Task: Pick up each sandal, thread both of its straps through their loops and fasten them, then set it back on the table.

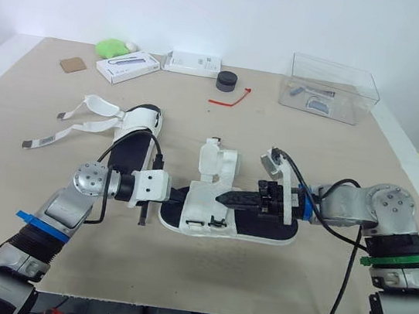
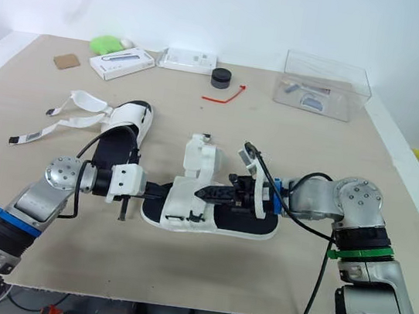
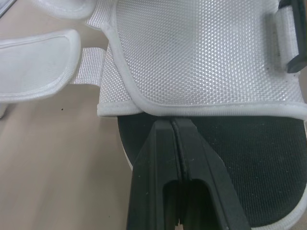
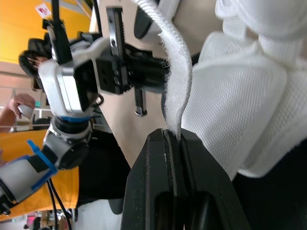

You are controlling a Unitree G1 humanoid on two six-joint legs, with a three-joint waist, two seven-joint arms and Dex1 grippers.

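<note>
Okay, nearest first: the near sandal (image 1: 258, 225) lies mid-table (image 1: 270, 283), black footbed up, between the two arms. The left gripper (image 3: 171, 122) has its fingers pressed together, tips against the hem of the white mesh upper (image 3: 201, 57). The right gripper (image 4: 172, 134) is clenched on a white strap (image 4: 177, 72) (edge pinched between the fingers). Farther back on the robot's left, the second sandal (image 1: 135, 143) rests flat, its loose straps (image 1: 82, 119) splayed outward. Along the far edge: white box (image 1: 127, 66), black puck (image 1: 226, 80), red tie (image 1: 229, 100), clear container (image 1: 332, 88).
</note>
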